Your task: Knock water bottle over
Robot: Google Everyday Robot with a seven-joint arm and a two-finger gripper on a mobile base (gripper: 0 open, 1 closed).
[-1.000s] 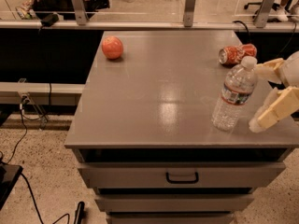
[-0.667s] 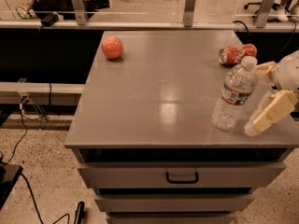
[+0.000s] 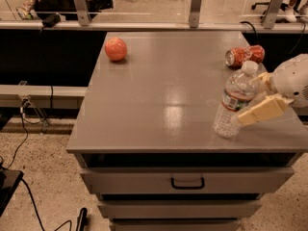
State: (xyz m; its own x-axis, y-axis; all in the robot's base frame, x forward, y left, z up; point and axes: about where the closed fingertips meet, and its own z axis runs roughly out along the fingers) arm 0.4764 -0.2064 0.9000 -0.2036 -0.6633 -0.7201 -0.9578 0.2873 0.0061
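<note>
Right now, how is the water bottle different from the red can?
The water bottle stands on its base; the red can lies on its side. The bottle is clear and taller; the can is red and crushed. The gripper is open beside the bottle, away from the can. Both sit on the grey table, near its right edge.

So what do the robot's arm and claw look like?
The claw, at the table's right edge beside the water bottle, has two flat cream-yellow fingers on a rounded white wrist housing. No cables show.
</note>
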